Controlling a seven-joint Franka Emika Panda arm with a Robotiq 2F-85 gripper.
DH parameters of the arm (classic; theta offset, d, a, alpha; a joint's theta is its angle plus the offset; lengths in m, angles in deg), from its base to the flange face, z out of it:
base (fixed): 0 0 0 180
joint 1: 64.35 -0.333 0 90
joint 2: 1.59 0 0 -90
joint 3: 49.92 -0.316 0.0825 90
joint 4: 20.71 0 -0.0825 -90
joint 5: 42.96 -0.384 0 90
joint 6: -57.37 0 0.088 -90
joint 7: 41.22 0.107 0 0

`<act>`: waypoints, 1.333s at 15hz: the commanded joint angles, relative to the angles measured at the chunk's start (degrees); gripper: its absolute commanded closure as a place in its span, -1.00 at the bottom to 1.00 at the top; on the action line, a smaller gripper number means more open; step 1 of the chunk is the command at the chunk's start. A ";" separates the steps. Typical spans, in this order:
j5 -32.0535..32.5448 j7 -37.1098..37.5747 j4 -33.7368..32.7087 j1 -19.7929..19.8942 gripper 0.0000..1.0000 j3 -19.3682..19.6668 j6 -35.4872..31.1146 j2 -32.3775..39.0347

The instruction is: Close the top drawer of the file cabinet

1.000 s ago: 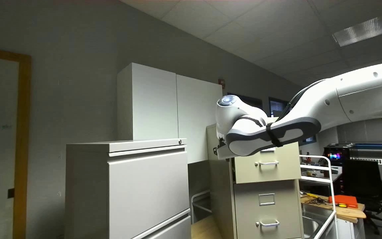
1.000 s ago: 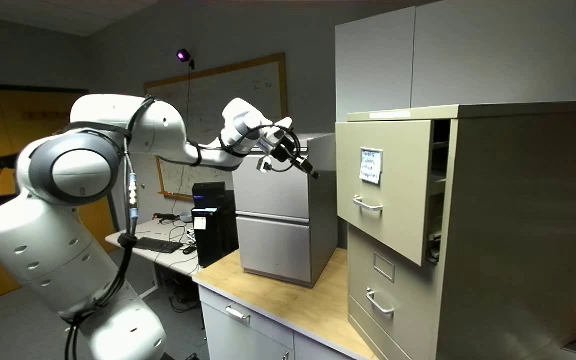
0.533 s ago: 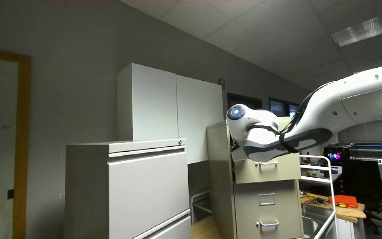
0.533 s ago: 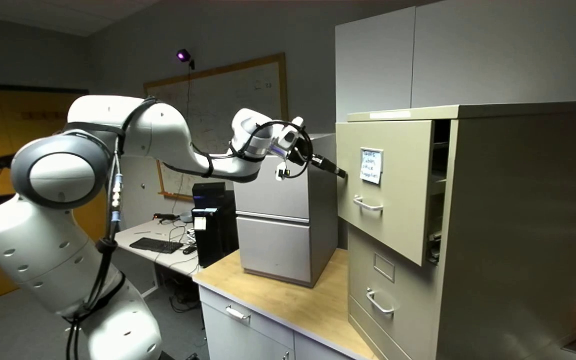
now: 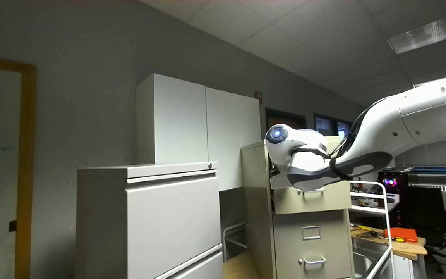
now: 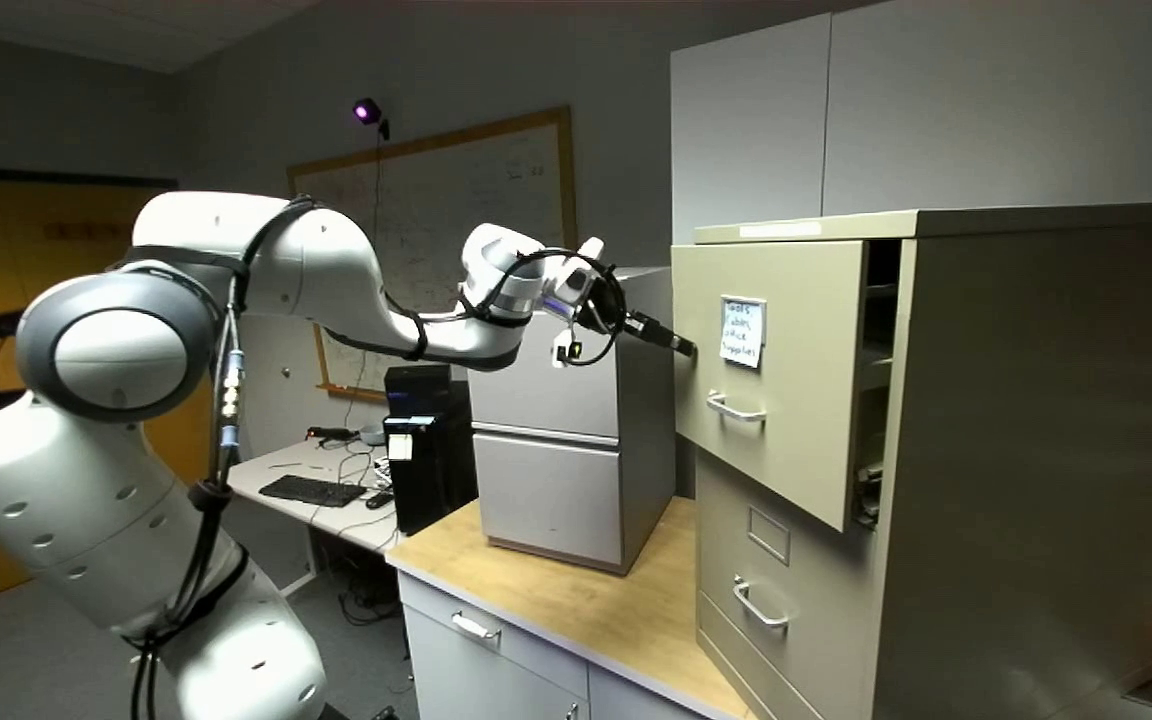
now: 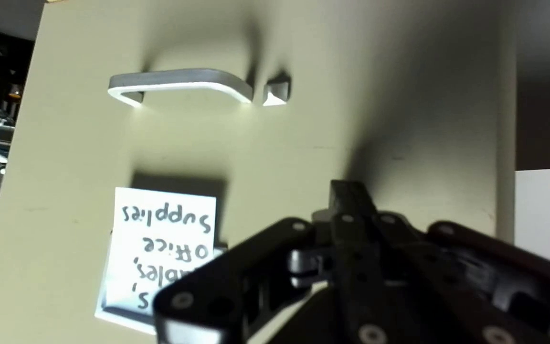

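The top drawer (image 6: 806, 430) of the tan file cabinet (image 6: 1036, 450) stands partly pulled out, with a dark gap along its side in an exterior view. The drawer front (image 5: 331, 199) and cabinet side (image 5: 254, 201) also show in an exterior view, partly behind my arm. My gripper (image 6: 686, 347) points at the drawer front, near its side edge and beside the paper label (image 6: 742, 330). In the wrist view the gripper (image 7: 350, 191) is shut with nothing between its fingertips. They are at or very close to the drawer front (image 7: 294, 181); exact contact is hard to tell. The handle (image 7: 182, 79) is apart from the gripper.
A pale grey cabinet (image 6: 546, 490) stands beside the file cabinet on a wooden counter (image 6: 556, 590), close behind my gripper. A white cupboard (image 5: 180, 120) hangs on the wall. A white rack (image 5: 385, 213) stands beyond the file cabinet.
My gripper has moved toward the drawer front and slightly up, mostly in the earlier half second. It has barely moved since. The drawer has not visibly moved.
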 commanded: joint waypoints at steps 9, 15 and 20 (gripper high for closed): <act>-3.11 -0.50 -6.81 -1.06 1.00 4.15 -2.56 7.79; 1.33 0.73 -10.08 -0.48 1.00 3.08 -0.48 11.23; 1.78 -0.03 -12.82 -1.13 1.00 3.93 0.84 14.51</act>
